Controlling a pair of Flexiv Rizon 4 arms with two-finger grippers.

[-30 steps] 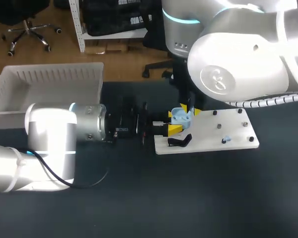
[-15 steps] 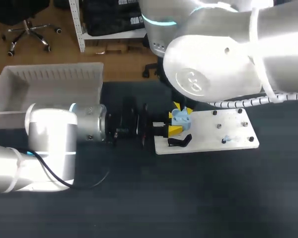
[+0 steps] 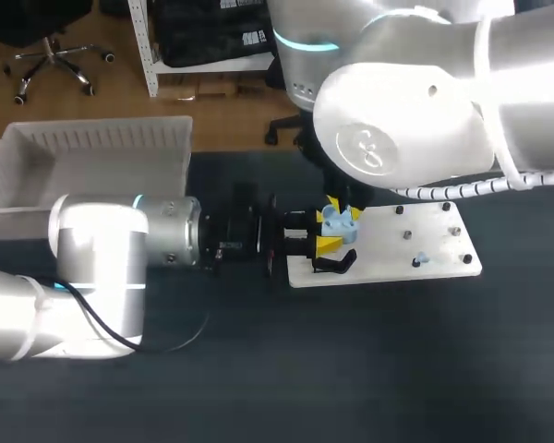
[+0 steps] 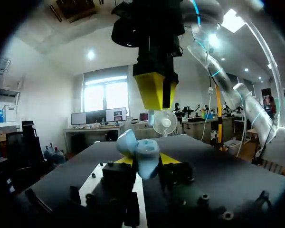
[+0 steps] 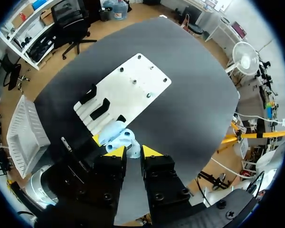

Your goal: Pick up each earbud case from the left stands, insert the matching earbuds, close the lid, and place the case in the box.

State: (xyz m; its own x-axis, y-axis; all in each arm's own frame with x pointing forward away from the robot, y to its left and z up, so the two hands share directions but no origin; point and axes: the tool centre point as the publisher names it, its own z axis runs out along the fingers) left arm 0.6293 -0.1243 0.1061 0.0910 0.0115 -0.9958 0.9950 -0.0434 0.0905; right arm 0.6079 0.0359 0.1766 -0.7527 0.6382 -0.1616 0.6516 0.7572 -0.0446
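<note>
Bright, even light falls from overhead. Glare washes out the white shells of the right arm (image 3: 397, 138) and the left arm (image 3: 92, 249) (surface detail there is lost), while the dark table (image 3: 351, 369) looks matte, with only soft shadows.

Your left arm (image 3: 92, 268) comes in low and level from the left side. Your left hand (image 4: 146, 161) clamps the earbud case (image 4: 135, 148) between both yellow tips. Your right arm (image 3: 406, 120) arches over from the right, wrist pointing straight down, and your right hand (image 5: 132, 151) hangs just above the left hand.
</note>
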